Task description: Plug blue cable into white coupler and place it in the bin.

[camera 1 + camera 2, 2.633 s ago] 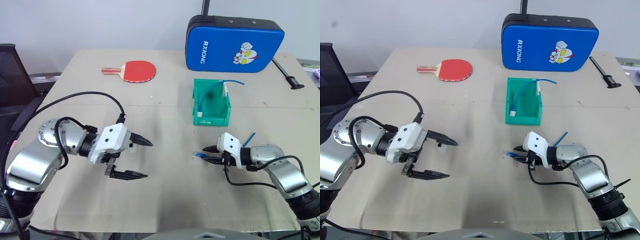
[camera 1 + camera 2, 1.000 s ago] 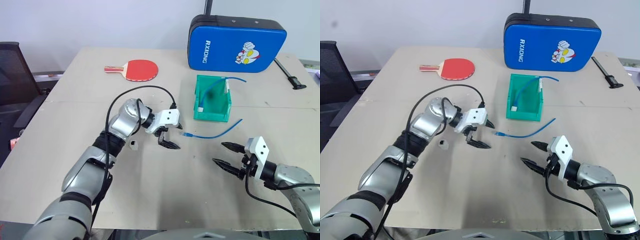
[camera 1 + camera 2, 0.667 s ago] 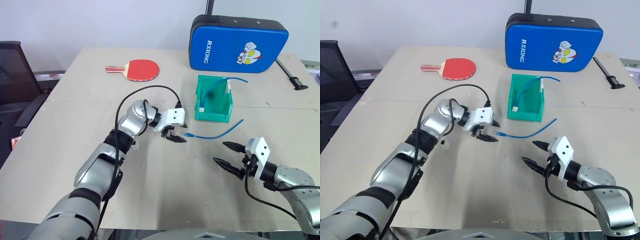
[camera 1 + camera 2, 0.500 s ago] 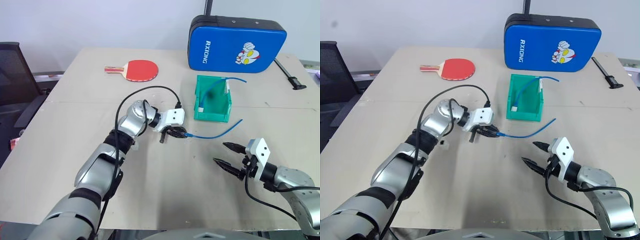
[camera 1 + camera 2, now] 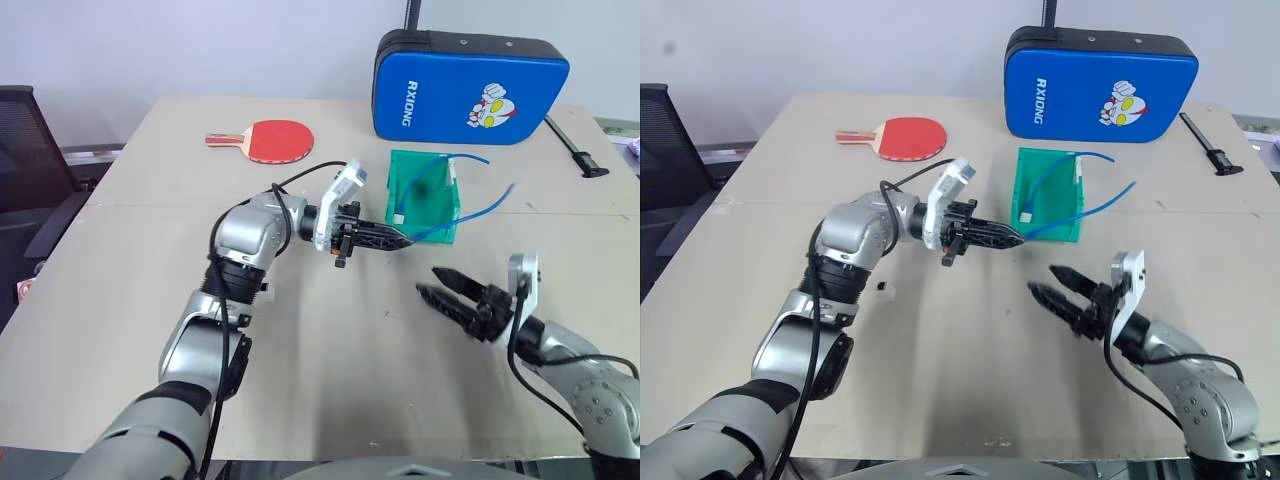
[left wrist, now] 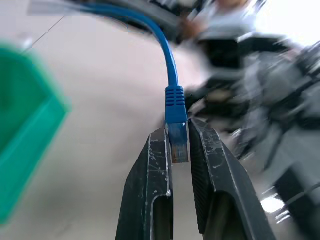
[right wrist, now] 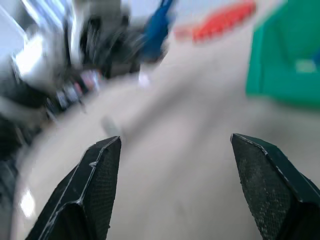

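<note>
A red paddle and blue padded case lie on the table.

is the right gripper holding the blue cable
No, the right gripper is open and empty; the left gripper pinches the blue cable plug.

on the bench, my side to far side: white coupler left of centre; bin right of centre, a second cable lying in it; paddle far left; padded case behind the bin; i see the blue cable raised before the bin.
</note>
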Motion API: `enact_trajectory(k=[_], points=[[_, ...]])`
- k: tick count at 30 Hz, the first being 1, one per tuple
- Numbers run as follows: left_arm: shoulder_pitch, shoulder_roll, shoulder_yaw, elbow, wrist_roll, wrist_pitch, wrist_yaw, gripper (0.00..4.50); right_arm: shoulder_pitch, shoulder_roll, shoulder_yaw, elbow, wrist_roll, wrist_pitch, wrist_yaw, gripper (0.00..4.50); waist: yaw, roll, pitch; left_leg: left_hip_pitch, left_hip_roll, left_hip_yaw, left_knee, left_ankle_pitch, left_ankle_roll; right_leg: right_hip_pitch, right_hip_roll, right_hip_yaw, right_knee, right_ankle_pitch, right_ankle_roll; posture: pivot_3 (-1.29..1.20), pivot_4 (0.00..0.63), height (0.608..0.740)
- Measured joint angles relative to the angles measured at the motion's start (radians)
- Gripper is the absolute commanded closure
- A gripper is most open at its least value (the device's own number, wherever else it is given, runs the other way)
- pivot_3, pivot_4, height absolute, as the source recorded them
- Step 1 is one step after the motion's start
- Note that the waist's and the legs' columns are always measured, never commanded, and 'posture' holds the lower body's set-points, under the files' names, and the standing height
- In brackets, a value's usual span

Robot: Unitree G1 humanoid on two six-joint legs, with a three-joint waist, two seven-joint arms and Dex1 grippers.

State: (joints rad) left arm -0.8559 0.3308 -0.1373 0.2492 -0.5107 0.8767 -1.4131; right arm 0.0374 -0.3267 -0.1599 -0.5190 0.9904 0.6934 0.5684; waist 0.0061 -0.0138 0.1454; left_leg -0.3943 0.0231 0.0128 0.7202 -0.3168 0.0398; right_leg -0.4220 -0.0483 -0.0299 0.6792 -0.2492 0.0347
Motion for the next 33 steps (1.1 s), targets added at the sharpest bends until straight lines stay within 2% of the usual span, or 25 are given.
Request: enact_trajectory(k=[3, 7, 15, 19, 20, 21, 23, 24, 33], points=[[0.001, -0.016, 0.047, -0.023, -0.073, 0.096, 0.054, 4.45, -0.065, 0.053, -0.011, -0.001, 0.121, 0.006, -0.079, 1.10, 0.005, 0.000, 0.000, 0.000, 0.000, 0.000, 0.000, 0.000, 0.000, 0.000, 0.000, 0.000, 0.000, 0.000, 0.000, 0.00, 0.150, 0.681], [0.001, -0.013, 0.081, -0.022, -0.111, 0.140, 0.109, 4.45, -0.097, 0.065, -0.017, 0.000, 0.219, 0.006, -0.147, 1.10, 0.006, 0.000, 0.000, -0.001, -0.001, 0.001, 0.000, 0.001, -0.002, 0.000, 0.000, 0.001, -0.001, 0.000, 0.000, 0.00, 0.150, 0.681], [0.001, -0.018, 0.081, -0.023, -0.142, 0.148, 0.140, 4.45, -0.157, 0.041, -0.016, -0.002, 0.288, 0.006, -0.217, 1.10, 0.006, 0.000, 0.000, -0.001, -0.001, 0.001, 0.000, 0.000, 0.000, 0.000, 0.000, 0.002, -0.001, 0.000, 0.000, 0.00, 0.150, 0.681], [0.001, -0.025, 0.079, -0.023, -0.155, 0.148, 0.153, 4.50, -0.173, 0.030, -0.009, -0.002, 0.292, 0.006, -0.229, 2.25, 0.006, 0.000, 0.000, -0.001, -0.001, 0.001, 0.000, 0.000, 0.000, 0.000, 0.001, 0.002, -0.001, 0.000, 0.000, 0.00, 0.150, 0.681], [0.001, -0.026, 0.079, -0.023, -0.158, 0.148, 0.155, 4.50, -0.173, 0.029, -0.006, -0.002, 0.292, 0.006, -0.230, 2.85, 0.006, 0.000, 0.000, -0.001, -0.001, 0.002, 0.000, 0.000, 0.000, 0.000, 0.001, 0.003, -0.001, 0.000, 0.000, 0.00, 0.150, 0.681], [0.001, -0.027, 0.079, -0.023, -0.160, 0.148, 0.157, 4.50, -0.173, 0.028, -0.003, -0.002, 0.292, 0.006, -0.231, 3.15, 0.006, 0.000, 0.000, -0.001, -0.001, 0.002, 0.000, 0.000, 0.000, 0.000, 0.001, 0.003, -0.001, 0.000, 0.000, 0.00, 0.150, 0.681], [0.001, -0.027, 0.079, -0.025, -0.164, 0.148, 0.155, 4.50, -0.173, 0.028, -0.003, 0.001, 0.289, 0.003, -0.243, 4.23, 0.006, 0.000, 0.000, -0.001, -0.001, 0.002, 0.000, 0.000, 0.000, 0.000, 0.001, 0.003, -0.002, 0.000, 0.000, 0.00, 0.150, 0.681], [0.001, -0.027, 0.079, -0.027, -0.167, 0.147, 0.156, 4.50, -0.174, 0.028, -0.004, 0.004, 0.288, 0.001, -0.246, 4.44, 0.006, 0.000, 0.000, -0.001, -0.001, 0.002, 0.000, 0.000, 0.000, 0.000, 0.000, 0.003, -0.002, 0.000, 0.000, 0.00, 0.150, 0.681], [0.003, -0.029, 0.078, -0.028, -0.178, 0.135, 0.165, 4.50, -0.177, 0.025, -0.006, 0.005, 0.305, -0.001, -0.254, 4.44, 0.006, 0.000, 0.000, -0.001, -0.001, 0.002, 0.000, 0.000, 0.000, 0.000, 0.001, 0.003, -0.002, 0.000, 0.000, 0.00, 0.150, 0.681]])
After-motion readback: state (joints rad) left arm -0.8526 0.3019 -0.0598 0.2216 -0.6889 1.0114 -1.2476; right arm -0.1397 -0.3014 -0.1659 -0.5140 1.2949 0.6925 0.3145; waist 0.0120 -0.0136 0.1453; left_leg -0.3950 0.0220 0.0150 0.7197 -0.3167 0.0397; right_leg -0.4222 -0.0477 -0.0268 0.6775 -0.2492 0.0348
